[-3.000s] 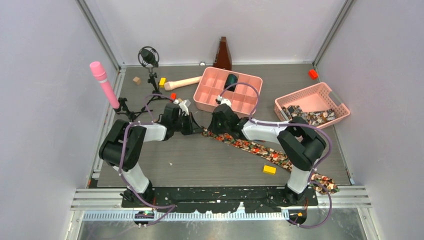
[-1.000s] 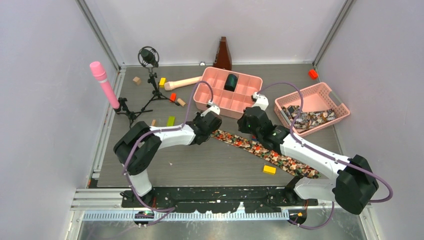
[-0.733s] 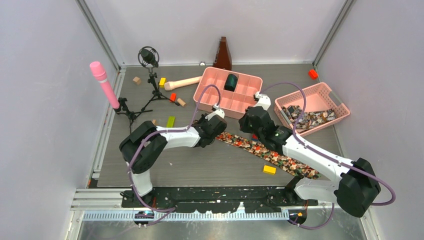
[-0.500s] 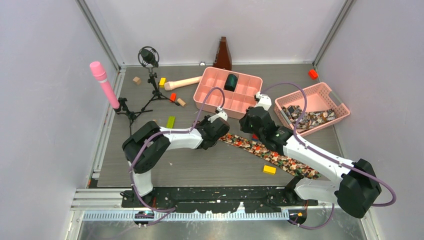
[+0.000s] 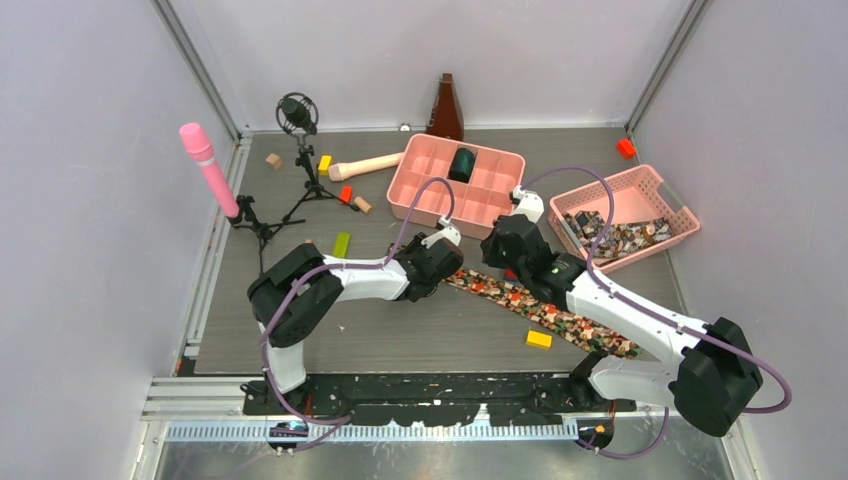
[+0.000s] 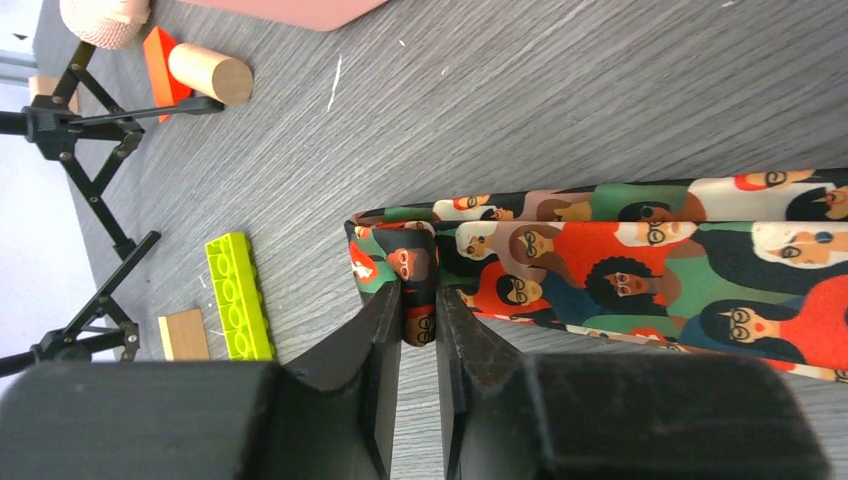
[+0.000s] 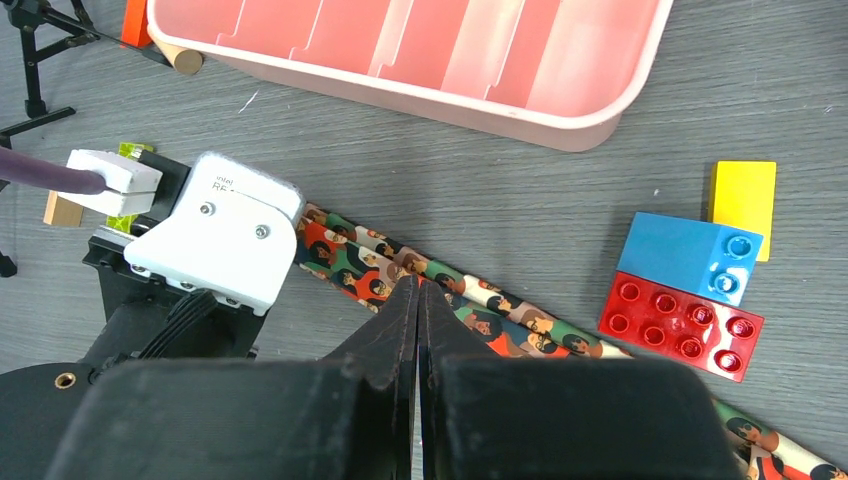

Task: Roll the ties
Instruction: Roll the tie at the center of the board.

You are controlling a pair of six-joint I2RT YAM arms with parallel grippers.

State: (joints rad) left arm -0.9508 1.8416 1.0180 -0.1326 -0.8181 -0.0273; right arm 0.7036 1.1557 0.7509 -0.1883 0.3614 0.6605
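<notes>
- My left gripper (image 6: 418, 300) is clamped on the folded-over tip of the tie (image 6: 640, 260). The jaws are only a sliver apart and the fabric fold fills the gap. My guess is this is the very first turn of the roll.
- My right gripper (image 7: 417, 285) is fully closed with nothing in it. Its tips sit over the tie a bit further along, right next to my left wrist. It's hovering well above the strip, not pinning it.
- The tie lies flat and diagonal on the table (image 5: 400, 330), running from the middle toward the near right. More ties (image 5: 615, 235) are heaped in the pink basket (image 5: 650, 180).
- Biggest worry: the fold is tiny, so if the left pinch slackens at all, the tip probably springs flat again.
- If I turn it off-axis, the roll will likely cone out sideways.
- My right tips are really close to my left wrist, so the grippers could bump.
- The red brick (image 7: 680, 325) and blue brick (image 7: 690, 255) sit just beside the strip, so dragging the tie could catch them.
</notes>
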